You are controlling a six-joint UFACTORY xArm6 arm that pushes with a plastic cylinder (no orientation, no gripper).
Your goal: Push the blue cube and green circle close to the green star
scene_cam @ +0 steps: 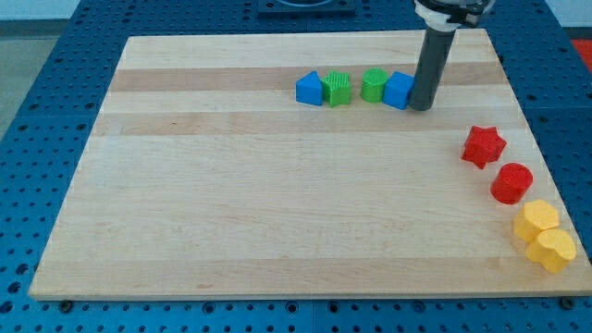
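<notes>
A blue cube [399, 90] sits near the view's top, touching the green circle [374, 85] on its left. The green star [339, 89] lies a short gap to the left of the circle, with a blue pentagon-like block [310, 89] touching its left side. My tip [421, 106] rests on the board right against the blue cube's right side. The rod rises from there to the view's top.
A wooden board [277, 185] on a blue perforated table. At the view's right edge lie a red star [483, 146], a red circle [511, 182] and two yellow blocks [536, 220] [552, 250] touching each other.
</notes>
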